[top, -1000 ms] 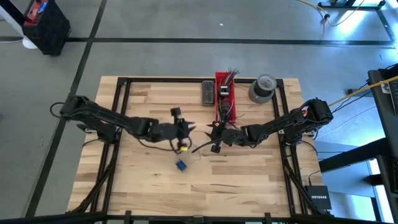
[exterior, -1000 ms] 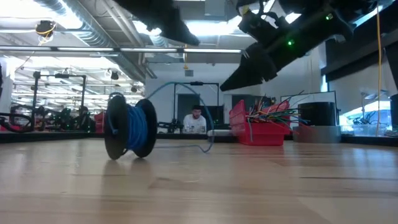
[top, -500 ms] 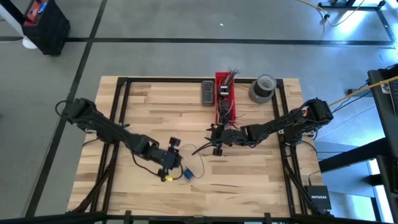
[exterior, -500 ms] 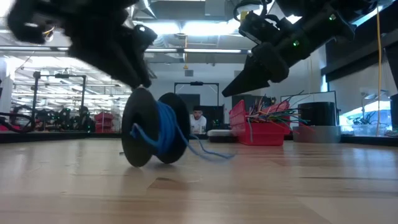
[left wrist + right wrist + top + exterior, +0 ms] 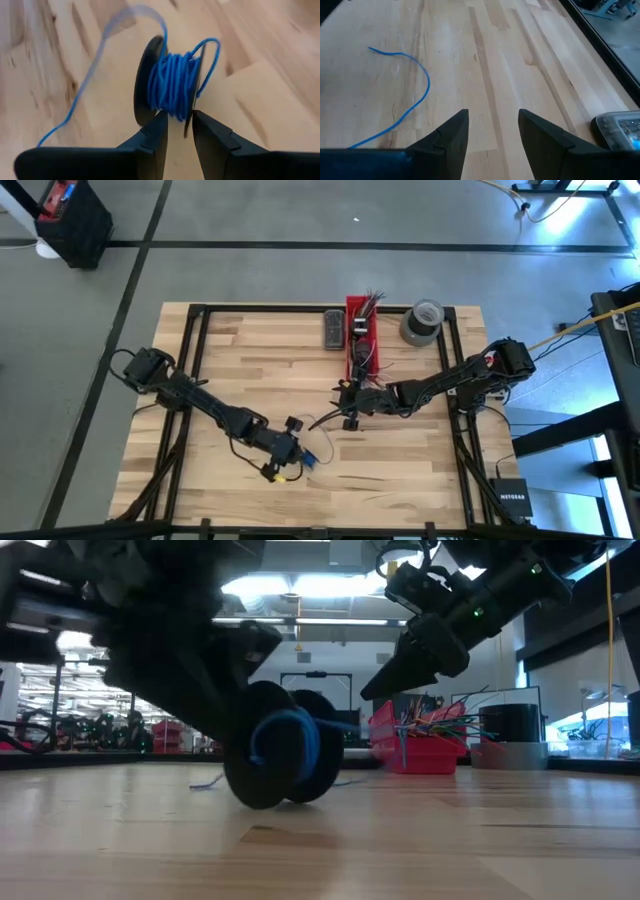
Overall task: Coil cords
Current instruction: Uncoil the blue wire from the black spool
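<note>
Wooden table (image 5: 240, 360) fills high view, grey floor around. Left gripper (image 5: 290, 463) at 6 o'clock of table, beside blue cord (image 5: 305, 460) on spool; detail too small. Right gripper (image 5: 345, 402) mid-table, 1 o'clock of left one. Red bin (image 5: 361, 330), tape roll (image 5: 422, 320) at 12 o'clock edge.

Low view: spool (image 5: 285, 755) upright on tabletop, left arm blurred over it; workshop behind.

Left wrist view alone shows fingers (image 5: 155, 132) narrow, closing around spool flange; loose cord tail trails off.

Right wrist view: fingers (image 5: 452, 130) wide apart, empty; cord end (image 5: 415, 95) lies ahead.
</note>
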Robot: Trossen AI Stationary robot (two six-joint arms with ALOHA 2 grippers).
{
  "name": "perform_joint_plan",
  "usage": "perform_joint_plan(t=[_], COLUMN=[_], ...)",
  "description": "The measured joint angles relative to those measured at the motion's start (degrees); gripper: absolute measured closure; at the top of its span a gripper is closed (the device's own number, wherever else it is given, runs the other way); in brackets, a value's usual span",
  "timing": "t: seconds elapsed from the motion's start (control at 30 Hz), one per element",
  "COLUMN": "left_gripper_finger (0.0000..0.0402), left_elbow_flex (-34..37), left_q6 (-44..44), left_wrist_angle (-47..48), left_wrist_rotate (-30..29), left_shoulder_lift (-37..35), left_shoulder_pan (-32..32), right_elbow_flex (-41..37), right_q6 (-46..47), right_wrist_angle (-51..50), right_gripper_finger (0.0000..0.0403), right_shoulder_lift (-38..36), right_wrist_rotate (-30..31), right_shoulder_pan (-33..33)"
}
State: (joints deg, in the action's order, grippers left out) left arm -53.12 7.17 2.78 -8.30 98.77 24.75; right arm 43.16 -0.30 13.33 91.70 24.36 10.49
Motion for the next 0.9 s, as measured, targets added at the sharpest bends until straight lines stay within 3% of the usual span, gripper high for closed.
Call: perform_joint_plan(t=[0.17, 0.33, 0.47, 0.67, 0.9], left_gripper_finger=[0.0330, 0.0391, 0.0393, 0.0396, 0.0399], left_elbow_flex=[0.02, 0.02, 0.02, -0.02, -0.09], left_q6=[-0.73, -0.78, -1.07, -0.76, 4.40], left_wrist_angle=[-0.18, 0.02, 0.90, 7.34, 4.88], left_wrist_rotate=[0.72, 2.09, 1.25, -10.49, -23.41], left_shoulder_lift=[0.01, 0.01, -0.94, -9.77, -23.18], left_shoulder_pan=[-0.59, -0.59, -0.59, -0.50, -1.31], right_elbow_flex=[0.00, 0.00, 0.00, 0.00, 0.99], right_q6=[0.00, 0.00, -0.02, 0.08, 0.86], right_wrist_angle=[0.06, 0.10, 0.12, 0.36, -2.61], right_gripper_finger=[0.0226, 0.0226, 0.0226, 0.0226, 0.0226], right_shoulder_lift=[0.00, 0.00, 0.00, 0.00, -1.08], right_wrist_rotate=[0.00, 0.00, 0.02, 2.40, -0.39], right_shoulder_pan=[-0.01, 0.01, -0.01, -0.01, 0.05])
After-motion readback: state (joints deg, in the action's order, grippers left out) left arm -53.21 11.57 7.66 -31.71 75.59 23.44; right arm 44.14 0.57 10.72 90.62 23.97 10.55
